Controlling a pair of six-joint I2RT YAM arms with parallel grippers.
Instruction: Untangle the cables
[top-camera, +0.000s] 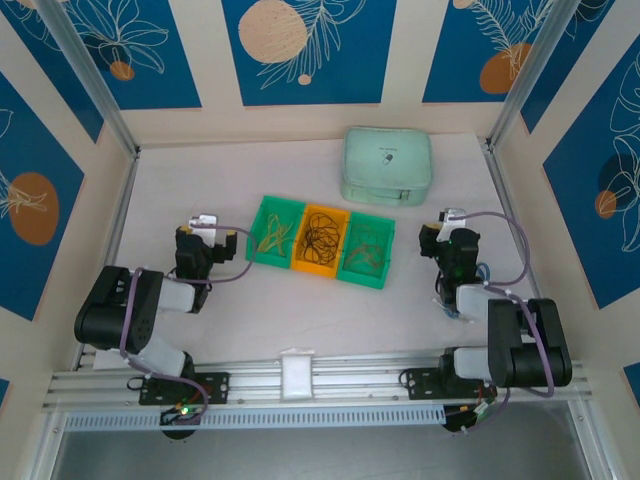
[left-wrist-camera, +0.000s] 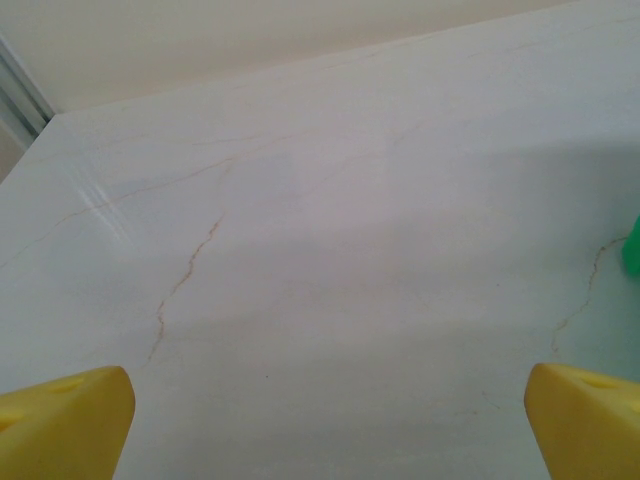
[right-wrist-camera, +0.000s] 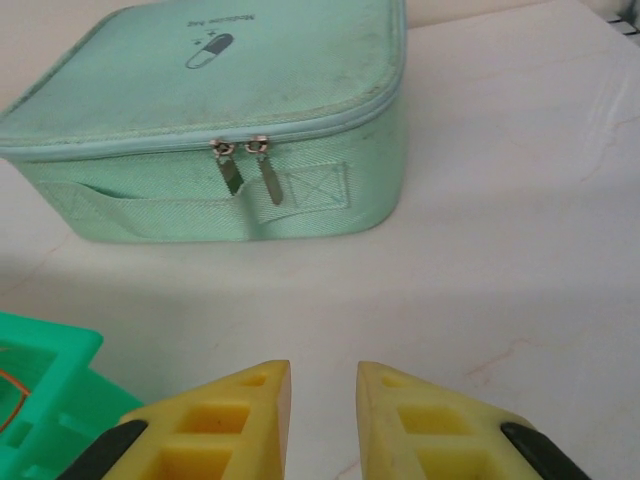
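Cables (top-camera: 322, 238) sit in bins (top-camera: 315, 267), ungripped.
Left gripper (left-wrist-camera: 320, 420) spread wide, empty; right gripper (right-wrist-camera: 323, 390) narrowly parted, empty, pouch (right-wrist-camera: 220, 90) straight ahead.

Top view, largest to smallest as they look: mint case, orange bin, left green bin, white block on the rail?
1. mint case
2. orange bin and left green bin: they look about alike, so I won't rank them
3. white block on the rail
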